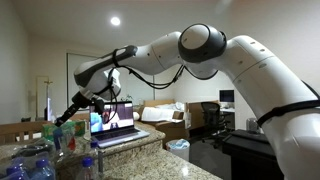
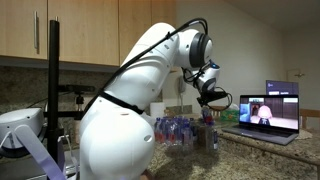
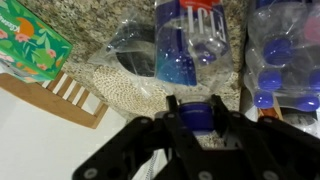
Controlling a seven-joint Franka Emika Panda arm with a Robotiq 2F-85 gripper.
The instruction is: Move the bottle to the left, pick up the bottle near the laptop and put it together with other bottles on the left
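Bottle (image 3: 197, 117): clear plastic, blue cap. Wrist view shows cap, shoulder and labelled body; body visible beyond fingertips. Fingers narrow, set against cap on both sides, holding bottle. Location: over granite bench (image 3: 100, 20), just beside other bottles (image 3: 185, 45), well apart from laptop (image 2: 270, 108). Cannot tell if base touches bench. In both exterior views held bottle is small and blurred, merging with the group. Green box (image 3: 30, 40) and wooden rack (image 3: 70, 95) cut off at frame edge.
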